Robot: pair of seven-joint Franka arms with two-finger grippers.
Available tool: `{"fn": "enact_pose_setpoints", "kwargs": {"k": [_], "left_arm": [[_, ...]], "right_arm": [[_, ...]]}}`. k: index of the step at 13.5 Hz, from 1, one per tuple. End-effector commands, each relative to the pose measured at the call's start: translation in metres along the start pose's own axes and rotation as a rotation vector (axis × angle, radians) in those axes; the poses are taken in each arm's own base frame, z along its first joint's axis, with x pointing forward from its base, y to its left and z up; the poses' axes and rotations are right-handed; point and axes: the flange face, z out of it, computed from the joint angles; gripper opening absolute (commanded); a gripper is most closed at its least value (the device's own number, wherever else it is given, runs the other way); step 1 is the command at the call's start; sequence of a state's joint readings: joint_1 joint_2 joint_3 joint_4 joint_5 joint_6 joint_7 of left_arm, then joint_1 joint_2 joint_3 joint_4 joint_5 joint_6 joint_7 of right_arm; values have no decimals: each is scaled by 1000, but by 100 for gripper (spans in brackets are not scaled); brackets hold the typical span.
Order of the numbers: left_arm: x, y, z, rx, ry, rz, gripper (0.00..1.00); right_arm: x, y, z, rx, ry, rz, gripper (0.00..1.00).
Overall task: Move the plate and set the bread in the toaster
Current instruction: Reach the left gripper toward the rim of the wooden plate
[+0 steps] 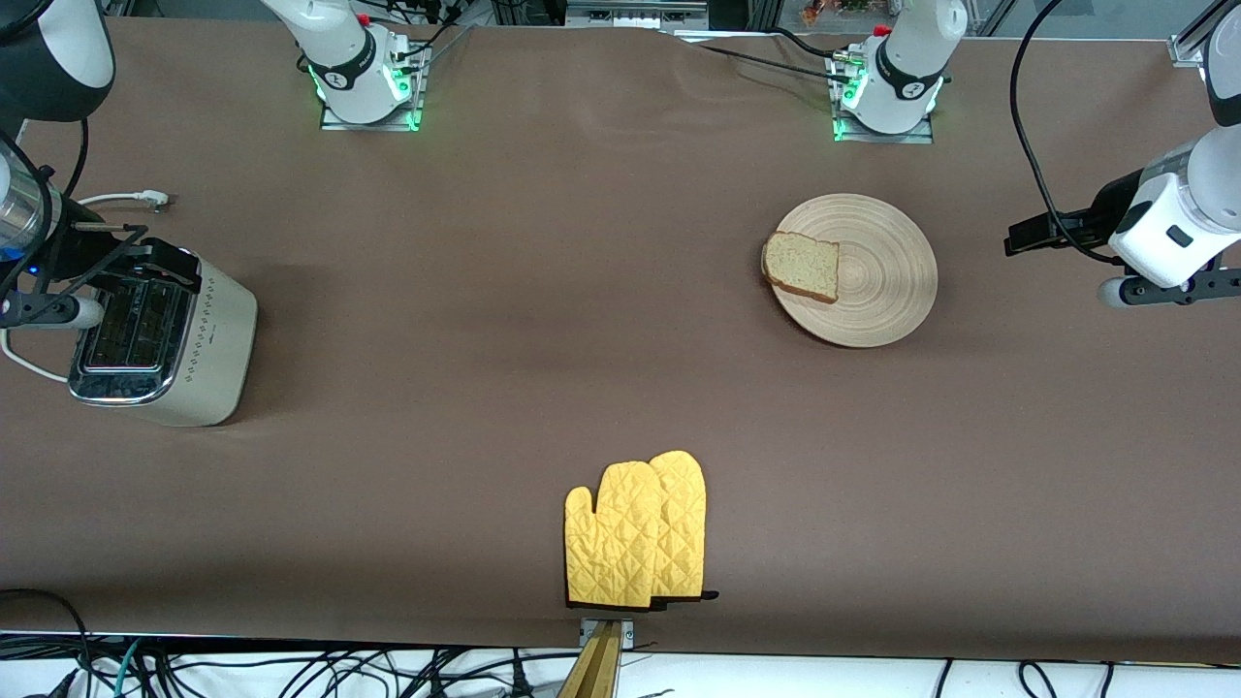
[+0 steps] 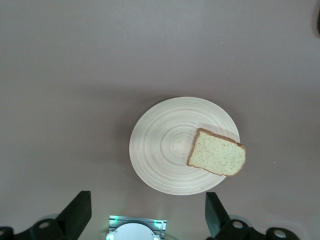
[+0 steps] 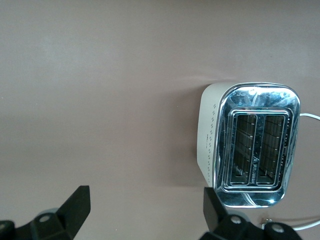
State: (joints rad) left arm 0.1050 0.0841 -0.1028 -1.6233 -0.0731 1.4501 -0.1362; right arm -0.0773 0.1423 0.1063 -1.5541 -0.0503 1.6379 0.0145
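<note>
Left gripper (image 2: 145,217): hung in the air at the left arm's end of the table, off to the side of the plate, its two dark fingers (image 2: 77,212) spread wide with nothing between them.
Right gripper (image 3: 145,215): hovered at the right arm's end of the table, just beside the toaster, its fingers (image 3: 75,207) also spread wide and empty.
Plate (image 1: 877,281): a round, pale wooden plate with ring grain, lying flat on the brown table (image 1: 504,291) toward the left arm's end, close to that arm's base (image 1: 887,97).
Bread (image 1: 802,267): one square, speckled slice with a brown crust, lying on the plate at the edge that faces the toaster, one corner slightly overhanging the rim.
Toaster (image 1: 165,339): a cream box with a shiny chrome top and two open, empty slots, standing upright at the right arm's end, well apart from the plate; its white cord (image 1: 121,199) trailed on the table beside it.
Oven mitts (image 1: 635,533): two yellow quilted mitts, overlapping, lying flat near the table's edge closest to the front camera, about midway between the two ends.
</note>
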Motion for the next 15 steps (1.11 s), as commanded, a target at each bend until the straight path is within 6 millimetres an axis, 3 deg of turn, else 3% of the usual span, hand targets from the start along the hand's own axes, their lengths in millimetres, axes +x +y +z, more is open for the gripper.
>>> {"fn": "enact_pose_setpoints", "kwargs": {"k": [1,4,8,11,15], "left_arm": [[13,-29,1,-125,-36,-49,100],[26,-77,7,-329,-50,-136,100],[38,-116,30,-386,-61,-68,100],[52,-170,49,-569,-28,-54,100],[44,-228,85,-675,13,28,100]], "right_arm": [[3,2,-5,2,8,12,100],[3,2,-4,2,6,12,100],[3,1,-4,3,6,12,100],[3,1,-4,3,6,12,100],[3,1,-4,3,6,12,100]]}}
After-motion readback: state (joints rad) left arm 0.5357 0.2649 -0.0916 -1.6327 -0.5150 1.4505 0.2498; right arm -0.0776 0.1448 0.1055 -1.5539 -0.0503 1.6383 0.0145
